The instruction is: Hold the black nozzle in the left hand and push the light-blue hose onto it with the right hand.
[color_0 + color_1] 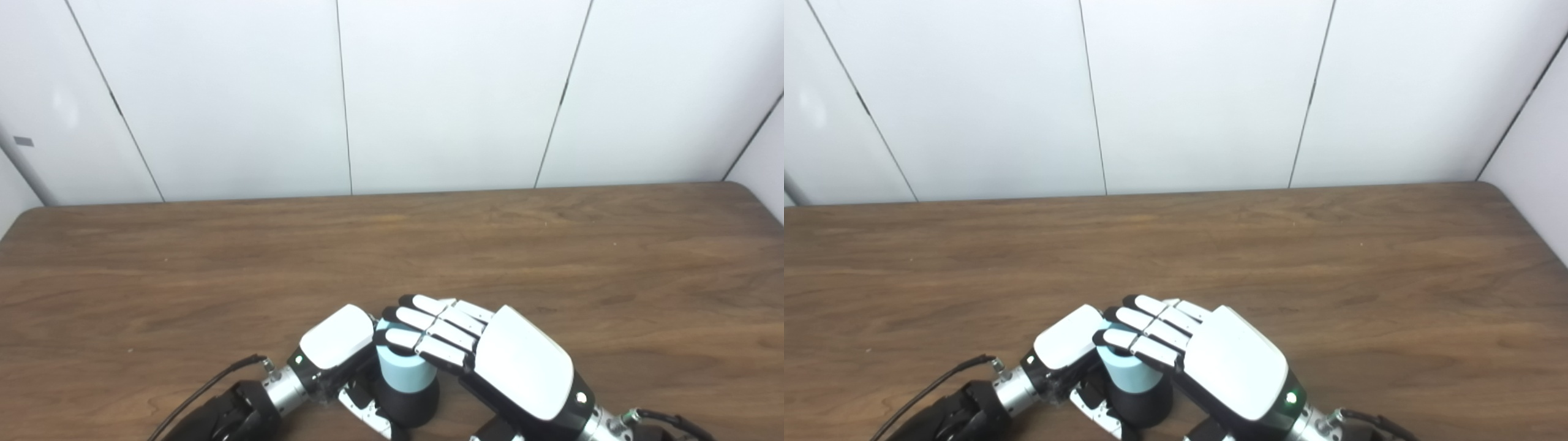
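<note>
Left eye view: a bare wooden table (551, 257) backed by white wall panels (453, 92). At the near edge, the smooth light-blue hose (401, 370) stands upright in the round black nozzle (411, 404). The left hand (337, 352) grips the nozzle.

Right eye view: the right hand (1206, 355) lies flat on the hose top, fingers (1145, 327) straight and together.

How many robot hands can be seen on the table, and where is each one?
2. The left hand is at the near edge, against the left side of the light-blue hose. The right hand lies over the hose top from the right. Nothing suggests more are hidden.
</note>
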Robot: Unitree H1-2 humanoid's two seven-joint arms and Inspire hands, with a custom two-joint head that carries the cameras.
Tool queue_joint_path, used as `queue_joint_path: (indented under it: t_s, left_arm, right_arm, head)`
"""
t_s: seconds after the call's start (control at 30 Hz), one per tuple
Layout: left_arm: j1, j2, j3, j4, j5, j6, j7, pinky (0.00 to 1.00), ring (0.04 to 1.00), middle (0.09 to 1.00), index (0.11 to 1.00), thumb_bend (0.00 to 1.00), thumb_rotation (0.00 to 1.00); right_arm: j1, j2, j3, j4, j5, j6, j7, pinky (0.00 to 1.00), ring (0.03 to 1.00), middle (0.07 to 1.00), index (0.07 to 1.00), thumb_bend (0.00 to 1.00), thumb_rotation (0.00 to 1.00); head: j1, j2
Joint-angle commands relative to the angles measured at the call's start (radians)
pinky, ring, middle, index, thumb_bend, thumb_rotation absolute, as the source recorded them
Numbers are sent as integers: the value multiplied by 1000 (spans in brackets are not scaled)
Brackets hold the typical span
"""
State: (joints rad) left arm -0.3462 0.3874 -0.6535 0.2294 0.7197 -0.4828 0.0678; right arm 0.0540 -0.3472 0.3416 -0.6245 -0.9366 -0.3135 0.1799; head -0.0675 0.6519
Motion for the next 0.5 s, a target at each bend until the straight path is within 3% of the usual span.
queue_joint_path:
  t_s: [0.0, 0.23, 0.47]
  left_arm:
    - [89, -1, -42, 73, 26, 14, -56, 226, 289, 406, 519, 514, 0]
    - [90, 0, -39, 71, 27, 15, -60, 233, 296, 409, 521, 515, 0]
    - [89, 3, -42, 72, 29, 14, -55, 219, 282, 404, 519, 514, 0]
  right_arm:
    - [64, -66, 61, 56, -33, -6, 175, 740, 852, 861, 799, 744, 903]
    - [68, -75, 80, 54, -61, 18, 197, 800, 893, 904, 844, 744, 962]
    - [78, -78, 84, 50, -87, 36, 190, 822, 917, 928, 866, 711, 943]
  head:
    - [-1, 1]
    - [-3, 0]
    - [-7, -2]
